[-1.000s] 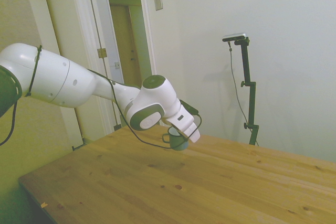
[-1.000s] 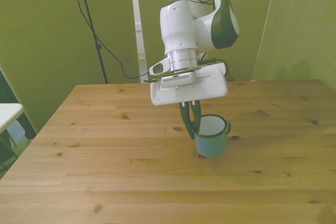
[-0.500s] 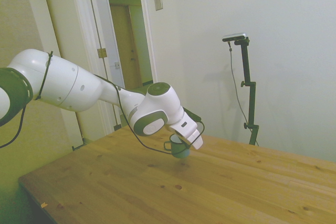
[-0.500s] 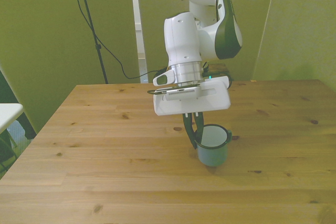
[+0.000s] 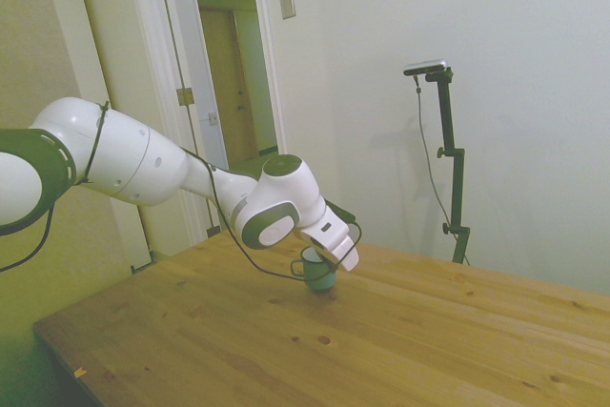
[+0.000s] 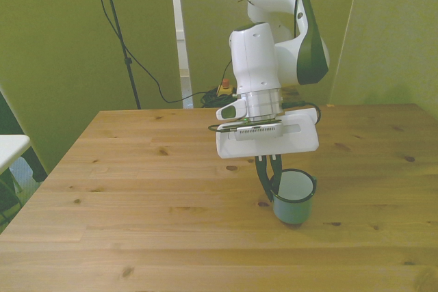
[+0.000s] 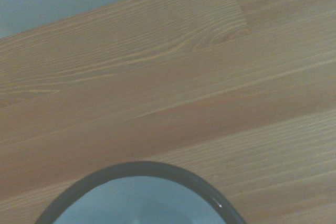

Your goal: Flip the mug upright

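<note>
One object: the mug (image 6: 294,199), blue-teal with a pale inside, is the only loose thing on the desk (image 6: 137,189).
Mug position: it stands mouth-up toward the front view's right of the desk's middle, base on or just above the wood; contact cannot be told for sure.
Handle: in the side view a small loop sticks out on the mug's left; it is hidden in the front view.
Tool state: the tool (image 6: 269,175) has its two dark fingers nearly together, pinching the mug's rim wall on the front view's left, one finger outside and one apparently inside.
Wrist view: the dark rim of the mug (image 7: 142,184) curves over pale wood grain, showing a level, open mouth.
Likely weight: small and thin-walled, so probably light; a rim pinch looks enough to carry it.
Stiffness: rigid, enamel-like; it should not give under the fingers.
Slip risk: the glossy surface may slide or swing in a narrow pinch, since the hold sits off to one side.
Fragility: a hard knock on the wood could chip the coating.
Best hold: the rim wall as now, or across the body; the loop looks too small for the fingers.
</note>
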You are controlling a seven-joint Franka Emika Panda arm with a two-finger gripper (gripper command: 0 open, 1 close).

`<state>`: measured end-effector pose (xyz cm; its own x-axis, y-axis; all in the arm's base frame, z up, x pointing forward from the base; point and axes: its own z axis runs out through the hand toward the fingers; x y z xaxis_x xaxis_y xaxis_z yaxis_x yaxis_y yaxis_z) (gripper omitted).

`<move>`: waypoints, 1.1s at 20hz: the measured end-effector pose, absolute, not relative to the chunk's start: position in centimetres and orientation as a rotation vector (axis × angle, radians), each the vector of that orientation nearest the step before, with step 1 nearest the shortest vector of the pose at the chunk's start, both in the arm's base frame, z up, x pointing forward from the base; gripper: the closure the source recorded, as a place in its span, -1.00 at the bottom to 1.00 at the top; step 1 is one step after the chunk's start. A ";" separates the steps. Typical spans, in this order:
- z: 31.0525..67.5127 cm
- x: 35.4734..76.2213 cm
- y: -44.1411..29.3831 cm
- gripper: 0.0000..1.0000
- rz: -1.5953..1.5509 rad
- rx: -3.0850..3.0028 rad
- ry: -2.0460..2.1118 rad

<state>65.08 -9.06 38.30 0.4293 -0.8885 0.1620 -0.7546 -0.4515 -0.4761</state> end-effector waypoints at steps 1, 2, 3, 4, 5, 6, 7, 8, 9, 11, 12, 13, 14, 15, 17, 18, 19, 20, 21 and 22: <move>38.3 65.1 -8.9 1.00 -0.565 -2.358 1.412; 38.3 65.1 -8.7 1.00 -0.566 -2.362 1.413; 38.3 65.2 -8.5 1.00 -0.565 -2.364 1.412; 38.3 65.2 -8.3 1.00 -0.565 -2.365 1.410; 38.3 65.2 -8.2 1.00 -0.564 -2.367 1.409; 38.3 65.2 -8.0 1.00 -0.564 -2.369 1.409; 38.2 65.2 -7.9 1.00 -0.563 -2.372 1.409; 38.1 65.2 -7.9 1.00 -0.562 -2.375 1.408; 38.0 65.1 -7.8 1.00 -0.560 -2.378 1.407; 37.6 65.0 -7.6 1.00 -0.556 -2.382 1.407; 37.4 64.9 -7.4 1.00 -0.553 -2.384 1.406; 37.3 64.9 -7.4 -1.00 -0.551 -2.386 1.406; 37.3 64.9 -7.4 -1.00 -0.551 -2.387 1.405; 37.3 64.9 -7.3 -1.00 -0.551 -2.387 1.405; 37.3 64.9 -7.3 -1.00 -0.550 -2.388 1.404; 37.3 64.9 -7.3 -1.00 -0.550 -2.389 1.403; 37.3 65.0 -7.2 -1.00 -0.550 -2.390 1.401; 37.3 65.0 -7.1 -1.00 -0.550 -2.391 1.399; 37.3 65.0 -7.0 -1.00 -0.551 -2.394 1.396; 37.3 65.0 -6.9 -1.00 -0.552 -2.399 1.392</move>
